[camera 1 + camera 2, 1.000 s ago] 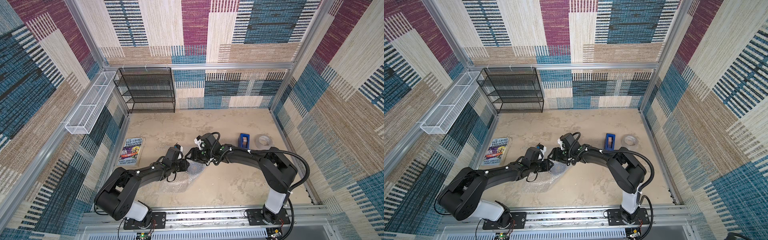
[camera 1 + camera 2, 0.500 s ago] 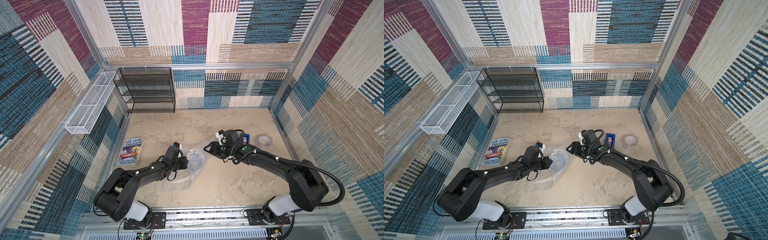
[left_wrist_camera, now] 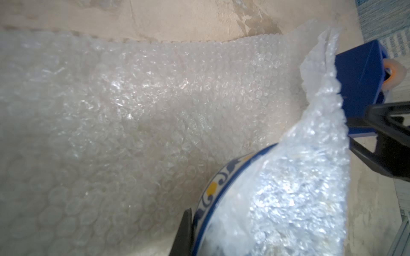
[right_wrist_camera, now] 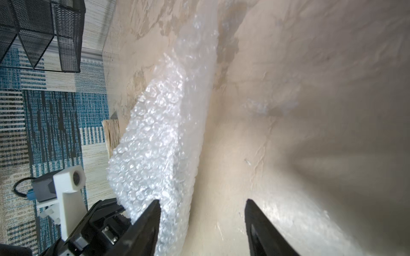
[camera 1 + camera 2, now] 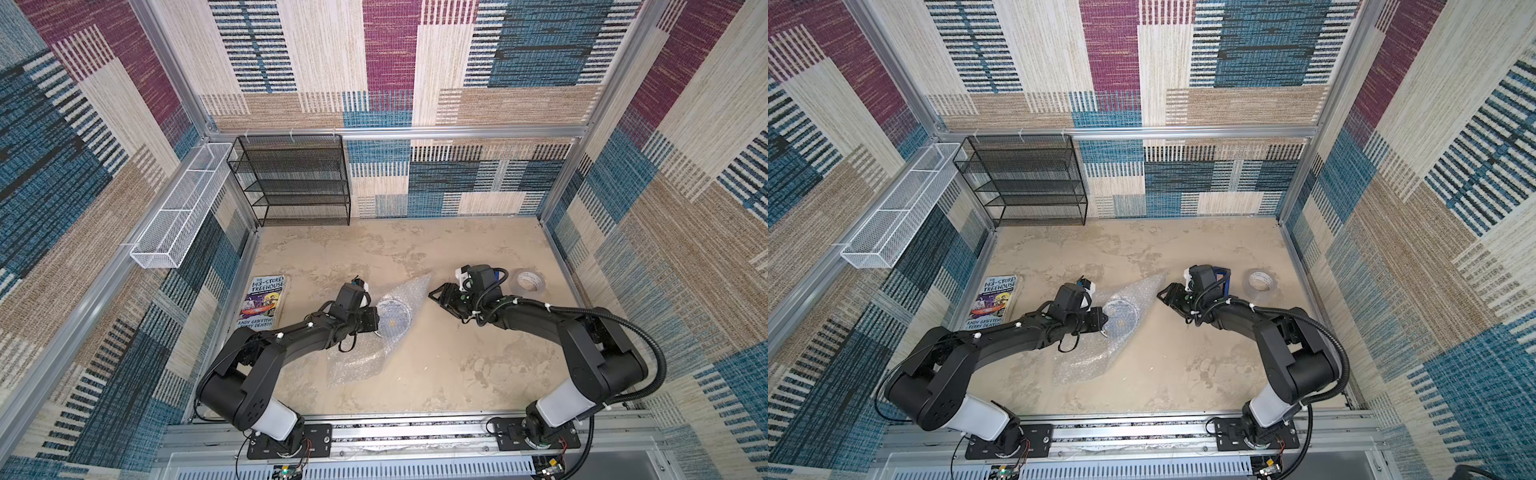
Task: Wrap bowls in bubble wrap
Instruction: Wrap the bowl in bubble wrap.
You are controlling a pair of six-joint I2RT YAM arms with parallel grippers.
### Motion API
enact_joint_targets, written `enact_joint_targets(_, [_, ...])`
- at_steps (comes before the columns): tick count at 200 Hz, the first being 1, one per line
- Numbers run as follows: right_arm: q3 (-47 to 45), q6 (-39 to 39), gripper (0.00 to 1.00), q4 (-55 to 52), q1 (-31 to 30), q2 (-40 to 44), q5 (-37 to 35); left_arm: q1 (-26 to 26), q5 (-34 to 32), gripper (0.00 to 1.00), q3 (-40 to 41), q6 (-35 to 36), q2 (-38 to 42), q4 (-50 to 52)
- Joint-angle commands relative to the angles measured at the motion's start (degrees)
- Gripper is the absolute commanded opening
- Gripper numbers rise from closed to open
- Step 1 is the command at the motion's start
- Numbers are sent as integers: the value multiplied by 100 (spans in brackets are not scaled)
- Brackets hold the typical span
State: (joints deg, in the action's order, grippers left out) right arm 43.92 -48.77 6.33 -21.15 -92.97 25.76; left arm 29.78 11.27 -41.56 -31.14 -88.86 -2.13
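Note:
The bowl point(image 5: 394, 316), white with a blue pattern, lies on the bubble wrap point(image 5: 357, 361), and a flap of wrap is folded over it. In the left wrist view the bowl's blue rim point(image 3: 213, 188) shows beside that flap of bubble wrap point(image 3: 299, 188). My left gripper point(image 5: 376, 325) is shut on the bowl's left rim. One of its fingers point(image 3: 183, 235) presses the rim's outside; the other is hidden under the flap. My right gripper point(image 5: 435, 294) stands open and empty to the right of the wrap's far corner point(image 5: 419, 284). The wrist view shows that right gripper point(image 4: 202, 212) with a strip of wrap and bare table between its fingers.
A book point(image 5: 262, 303) lies at the left edge. A tape roll point(image 5: 530, 282) sits at the right, with a blue holder point(image 5: 1223, 274) behind my right wrist. A black mesh rack point(image 5: 295, 178) stands at the back left. A white wire basket point(image 5: 183, 208) hangs on the left wall.
My right gripper has let go of the wrap and drawn back to the right, leaving the flap lying over the bowl. My left gripper has closed on the bowl's rim.

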Motion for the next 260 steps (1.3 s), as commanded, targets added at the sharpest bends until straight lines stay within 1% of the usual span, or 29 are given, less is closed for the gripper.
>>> enact_joint_targets(1, [203,-5,62,745,16,-239,230,0,462,0,-381,373,-231,452])
enact_joint_targets(25, [555,78,62,679,56,-589,268,-2,797,0,-657,508,-534,704])
enact_joint_targets(54, [545,-14,62,703,204,-671,289,-2,883,0,-601,511,-585,700])
enact_joint_targets(113, [413,123,62,306,389,-576,272,1,736,0,-463,521,-359,725])
enact_joint_targets(150, [302,155,62,334,440,-593,303,1,719,0,-408,510,-289,703])
enact_joint_targets(180, [268,122,61,596,446,-765,402,10,719,0,-388,566,-316,705])
enact_joint_targets(199, [329,133,59,697,449,-951,455,6,642,0,-358,599,-324,704])
enact_joint_targets(235, [285,-50,56,1301,461,-1181,685,27,666,0,-361,645,-312,720])
enact_joint_targets(260, [318,-117,51,1574,462,-1349,812,27,625,0,-362,639,-290,740])
